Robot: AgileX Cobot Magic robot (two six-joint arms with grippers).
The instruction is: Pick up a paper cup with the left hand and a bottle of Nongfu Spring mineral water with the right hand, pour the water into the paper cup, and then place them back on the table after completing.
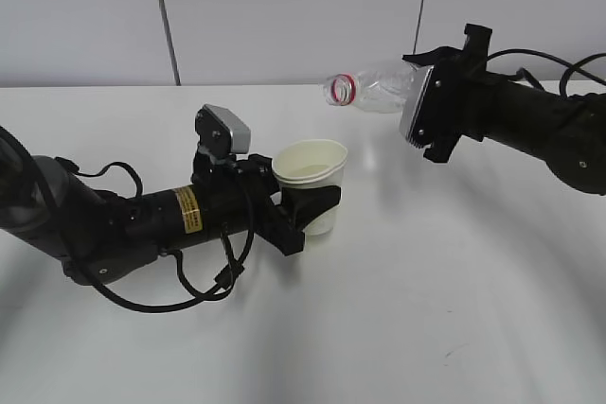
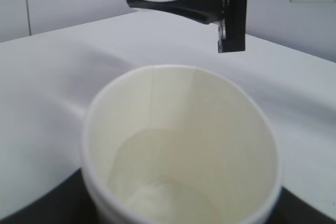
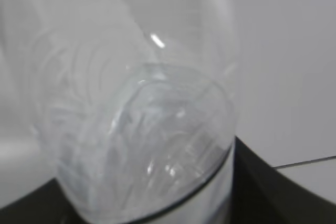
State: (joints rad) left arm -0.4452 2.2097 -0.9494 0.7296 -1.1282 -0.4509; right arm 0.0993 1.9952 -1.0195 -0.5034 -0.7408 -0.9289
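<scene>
The left claw [image 1: 308, 215] was clenched on a paper cup [image 1: 313, 177], holding it upright just above the white table [image 1: 454, 281]. The cup was off-white with a rolled rim and plain sides, and its black fingers [image 1: 324, 202] pressed against the lower half of the wall. In the left wrist view the cup [image 2: 181, 150] filled most of the picture; its inside was pale cream with a vertical seam, and a shallow pool of water [image 2: 157, 198] seemed to lie at the bottom, though blur made it hard to be sure. The left arm [image 1: 142, 224] lay low across the table, with a yellow label [image 1: 187, 210] on its side and a silver-grey camera block [image 1: 225, 130] above the wrist.

The right claw [image 1: 417, 82] grasped a clear plastic bottle [image 1: 374, 87] near its base, tilted close to level with the mouth pointing left toward the cup. The bottle was uncapped, with a red ring [image 1: 342, 89] around the neck. Its mouth stood above and to the right of the cup's rim, apart from it. The bottle looked nearly drained; whether any water remained inside could not be told. In the right wrist view the bottle [image 3: 142, 140] showed ribbed, transparent walls with bright glints, held against the dark claw at the lower edge.

Behind the table stood a pale grey panelled wall [image 1: 284, 16].
</scene>
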